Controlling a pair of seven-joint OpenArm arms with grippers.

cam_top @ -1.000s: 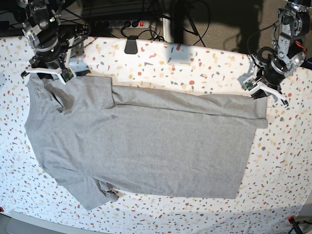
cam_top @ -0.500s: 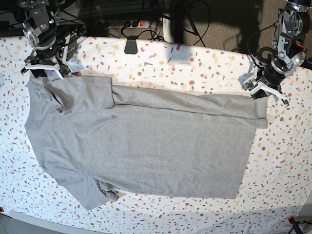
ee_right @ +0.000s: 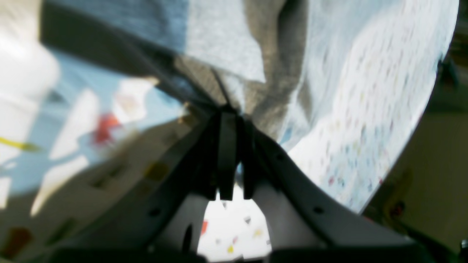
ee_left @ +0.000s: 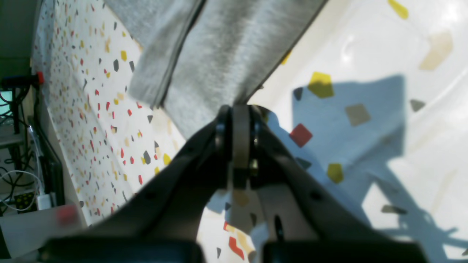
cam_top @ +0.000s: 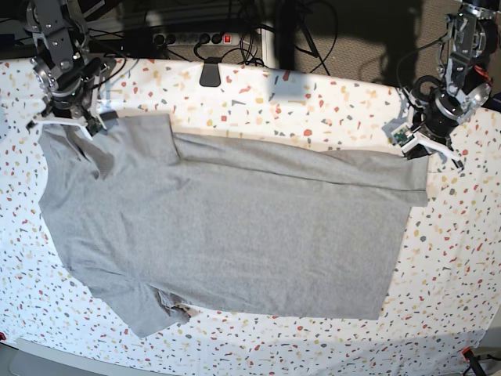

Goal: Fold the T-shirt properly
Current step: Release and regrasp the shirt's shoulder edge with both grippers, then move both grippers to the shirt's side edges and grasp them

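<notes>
At left-wrist level, left gripper (ee_left: 237, 113) clamps the T-shirt (ee_left: 219, 54) hem. Right wrist: right gripper (ee_right: 228, 113) pinches blurred cloth thinly; it may slip. Base: shirt's far edge held off table (cam_top: 329, 102); uneven pulls would skew it.

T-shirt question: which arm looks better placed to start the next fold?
Neither alone, probably. The right gripper is shut on the T-shirt at its collar-end corner, the left gripper on the hem-end corner, so both look ready to carry that far edge over together.

T-shirt (cam_top: 227, 227) heather-grey, plain side up; near part flat on table; far edge folded over.
</notes>
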